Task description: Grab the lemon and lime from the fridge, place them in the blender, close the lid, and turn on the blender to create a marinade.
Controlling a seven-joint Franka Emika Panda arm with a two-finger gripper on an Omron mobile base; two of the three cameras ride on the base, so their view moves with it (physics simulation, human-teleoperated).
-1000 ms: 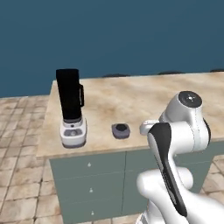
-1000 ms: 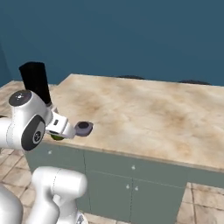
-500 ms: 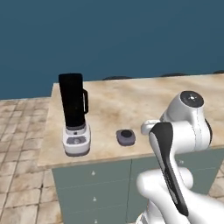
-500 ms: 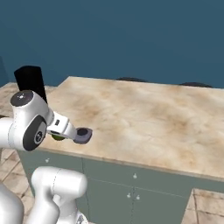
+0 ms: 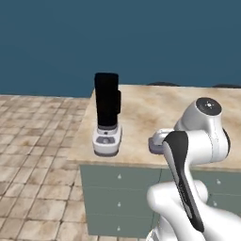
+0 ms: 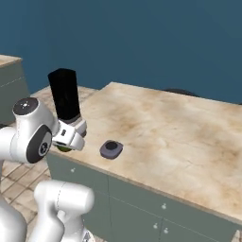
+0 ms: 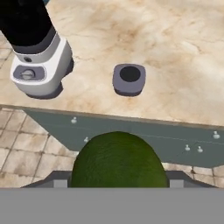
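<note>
The lime (image 7: 119, 159) sat pinched in the pincer (image 6: 66, 143), a dark green bumpy ball right at the bottom of the hand view, with the jaws pressed against its sides. In the right base view you could just catch a bit of green under the white hand, which hung off the front edge of the table (image 6: 179, 137), not over the top.

One blender (image 5: 107, 113) stood on the table near its left front corner: tall black jar on a pale base with a little button panel facing forward. Its jar top looked open. One lid (image 6: 111, 149) lay flat on the table, near the blender on its right but clearly apart from it, and close to the front edge. In the left base view the lid was mostly hidden behind the arm's white elbow.

Nothing stood between the lime and the blender jar except the table's front edge and open air. The rest of the marbled top stretched away to the right and back. Below the edge were the teal-green cabinet fronts (image 7: 131, 131) with small knobs, and tiled floor (image 5: 37, 155) ran off to the left of the table. Dark blue wall (image 5: 117, 37) behind everything
</note>
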